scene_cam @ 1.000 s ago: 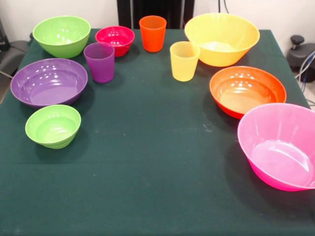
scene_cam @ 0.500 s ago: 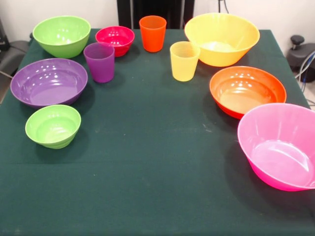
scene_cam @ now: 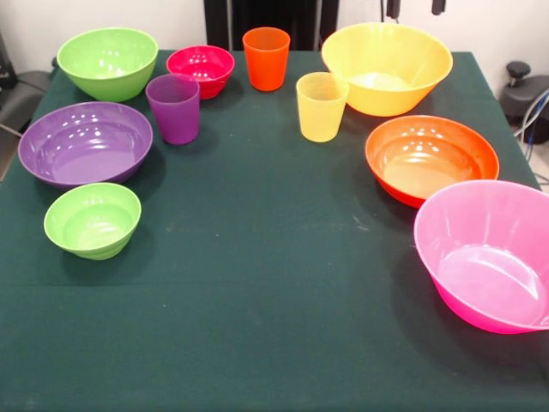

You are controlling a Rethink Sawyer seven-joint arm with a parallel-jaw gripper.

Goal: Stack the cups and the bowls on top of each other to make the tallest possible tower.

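My pincer (scene_cam: 415,8): two dark tips, spread wide, top edge above the large yellow-orange plastic bowl (scene_cam: 387,67). Large pink plastic bowl (scene_cam: 487,254): right edge, green counter (scene_cam: 257,283). Nothing stacked.

No readable text, label, brand, number or sign anywhere: none on the bowls, none on the cups, none on the green table cover.
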